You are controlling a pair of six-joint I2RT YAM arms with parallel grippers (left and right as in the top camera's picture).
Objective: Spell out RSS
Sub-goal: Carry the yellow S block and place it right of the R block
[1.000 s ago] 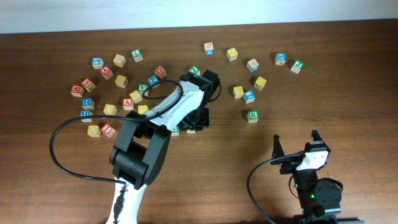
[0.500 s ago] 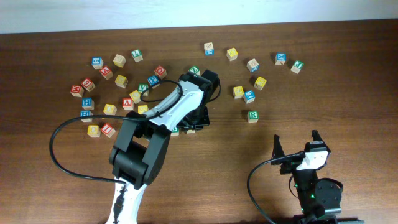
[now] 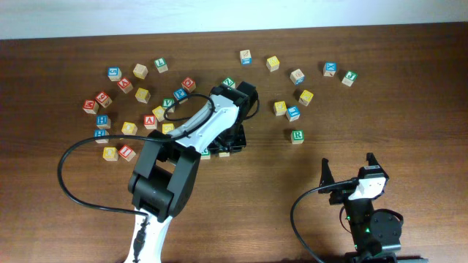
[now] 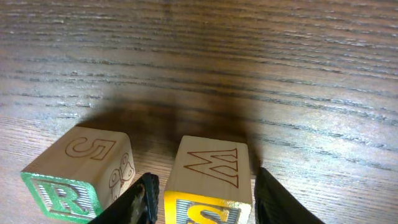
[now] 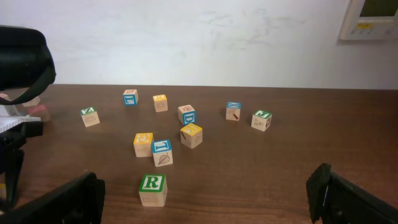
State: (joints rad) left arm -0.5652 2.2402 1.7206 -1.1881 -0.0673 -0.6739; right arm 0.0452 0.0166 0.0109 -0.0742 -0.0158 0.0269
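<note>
A wooden cube with a green-bordered green R (image 4: 65, 190) stands on the table at the lower left of the left wrist view. Right beside it stands a cube with a yellow-bordered S (image 4: 211, 171), a small gap between the two. My left gripper (image 4: 205, 200) straddles the S cube, with a thin gap showing at each finger. In the overhead view the gripper (image 3: 227, 145) hides most of both cubes; the R cube's edge (image 3: 206, 153) peeks out. I cannot tell which other yellow cube is a second S. My right gripper (image 5: 208, 202) is open and empty near the front edge.
Many lettered cubes lie scattered across the back of the table, a cluster at the left (image 3: 128, 91) and looser ones at the right (image 3: 300, 96). Another green R cube (image 3: 297, 136) stands alone; it also shows in the right wrist view (image 5: 153, 188).
</note>
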